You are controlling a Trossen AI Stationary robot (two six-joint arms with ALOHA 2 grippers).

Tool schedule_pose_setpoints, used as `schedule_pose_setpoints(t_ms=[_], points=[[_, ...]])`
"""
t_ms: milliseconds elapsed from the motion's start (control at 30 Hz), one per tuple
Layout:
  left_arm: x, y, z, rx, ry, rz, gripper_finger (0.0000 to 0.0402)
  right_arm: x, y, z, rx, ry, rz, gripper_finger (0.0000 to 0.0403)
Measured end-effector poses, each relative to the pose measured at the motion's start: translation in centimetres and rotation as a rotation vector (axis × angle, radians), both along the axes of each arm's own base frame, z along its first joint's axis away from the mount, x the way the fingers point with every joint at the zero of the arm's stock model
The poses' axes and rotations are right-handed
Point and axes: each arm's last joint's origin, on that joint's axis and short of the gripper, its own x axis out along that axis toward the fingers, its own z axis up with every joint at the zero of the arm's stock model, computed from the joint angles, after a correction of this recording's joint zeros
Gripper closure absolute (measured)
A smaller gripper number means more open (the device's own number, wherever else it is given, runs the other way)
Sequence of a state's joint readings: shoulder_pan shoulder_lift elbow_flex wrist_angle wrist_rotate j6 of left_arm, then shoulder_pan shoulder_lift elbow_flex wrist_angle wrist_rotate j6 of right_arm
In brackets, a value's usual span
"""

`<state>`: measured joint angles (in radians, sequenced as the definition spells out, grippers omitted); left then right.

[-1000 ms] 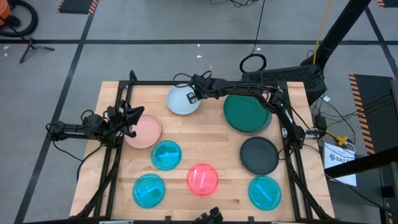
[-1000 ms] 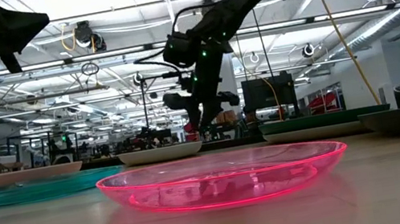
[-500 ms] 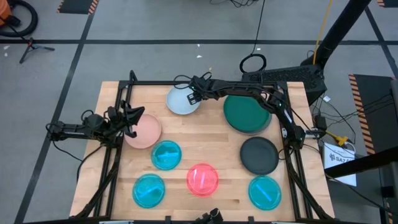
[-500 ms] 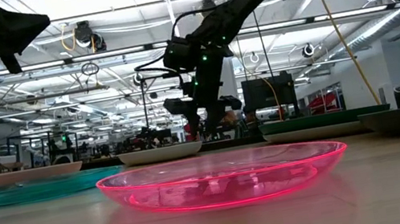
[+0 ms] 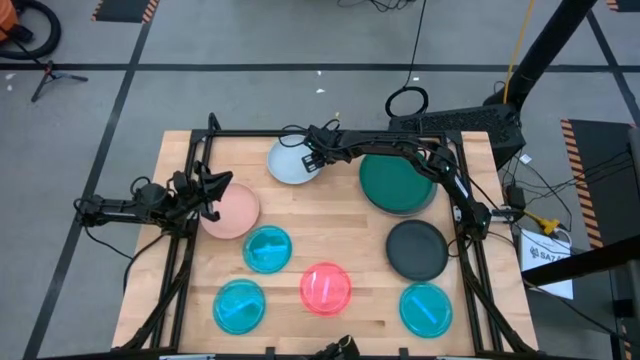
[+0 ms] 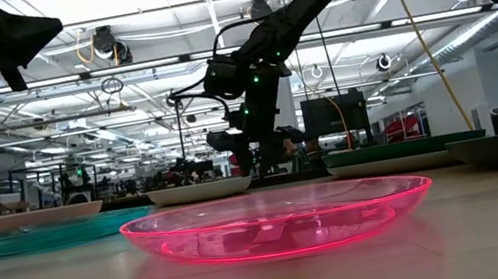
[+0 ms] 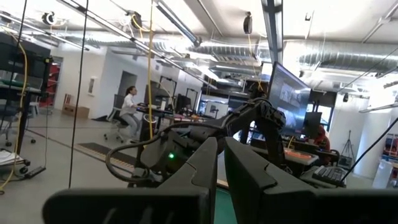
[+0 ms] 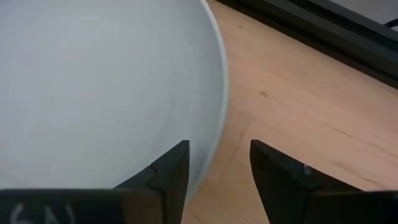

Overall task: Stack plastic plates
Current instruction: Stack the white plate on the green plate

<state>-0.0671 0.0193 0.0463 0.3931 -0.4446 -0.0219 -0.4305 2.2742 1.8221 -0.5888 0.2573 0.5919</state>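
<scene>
A pale planked wooden worktop [image 5: 330, 225] carries smooth round plates. The glossy pale blue-white plate [image 5: 292, 161] lies at its far edge; the right gripper [image 8: 216, 163], jaws released, straddles its rim. The left gripper [image 5: 208, 187], jaws clenched, hovers beside the matte peach-pink plate [image 5: 233, 214].

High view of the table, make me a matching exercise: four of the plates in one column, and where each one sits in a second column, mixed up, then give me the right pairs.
Things:
1. pale blue-white plate
2. peach-pink plate
3. black plate
4. red-pink plate

Places:
A. right side of the table, just below the dark green plate
B. far edge, with the right gripper at its rim
C. near edge, between cyan plates
D. left side, beside the left gripper

Pairs: 1-B, 2-D, 3-A, 4-C
</scene>
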Motion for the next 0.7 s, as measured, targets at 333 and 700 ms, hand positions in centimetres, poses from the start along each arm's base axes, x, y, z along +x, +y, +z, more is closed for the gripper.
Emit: schedule_pose_setpoints(t_ms=[333, 700], points=[[0.00, 0.00, 0.01, -0.001, -0.002, 0.000, 0.0366, -0.47, 0.01, -0.20, 0.047, 0.036, 0.018, 0.0294], [-0.03, 0.00, 0.06, 0.002, -0.005, 0.002, 0.0366, -0.57, -0.11, -0.19, 0.041, 0.045, 0.011, 0.0386]])
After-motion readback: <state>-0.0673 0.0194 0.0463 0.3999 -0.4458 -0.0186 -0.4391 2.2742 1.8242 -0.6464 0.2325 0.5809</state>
